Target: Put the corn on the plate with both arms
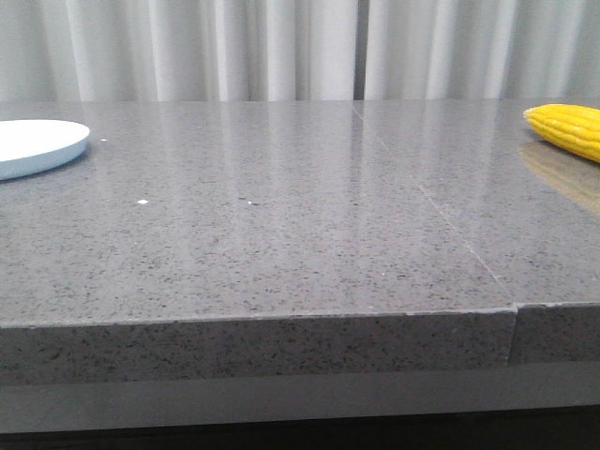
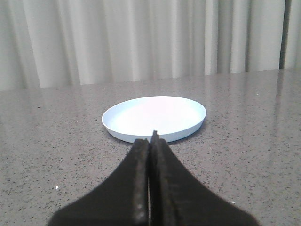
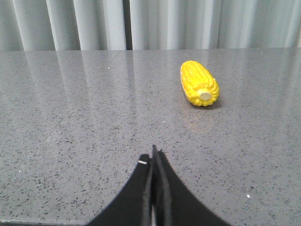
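A grey speckled stone counter (image 1: 281,234) is seen from the front, with pale pleated curtains (image 1: 281,47) hung behind it. A seam in the counter runs from the back toward the front edge on the right-hand side. The white plate (image 1: 37,145) is set at the far left of the front view, partly cut off by the frame edge. The corn (image 1: 567,129) is laid at the far right, also partly cut off, so the two are well apart, with bare counter between them. A faint yellow reflection of the cob is seen in the glossy surface just in front of it.

In the left wrist view, the left gripper (image 2: 151,141) is held well above the counter with its black fingers (image 2: 140,179) pressed together, nothing between them. The plate (image 2: 154,117) is seen whole just beyond the tips, resting flat and with nothing in it.

In the right wrist view, the right gripper (image 3: 154,157) is likewise closed on nothing, its fingers (image 3: 143,188) touching. The corn (image 3: 199,83) is lying on the counter beyond the tips and off to one side, its pale stub end turned toward the camera. The corn is touched by neither gripper.
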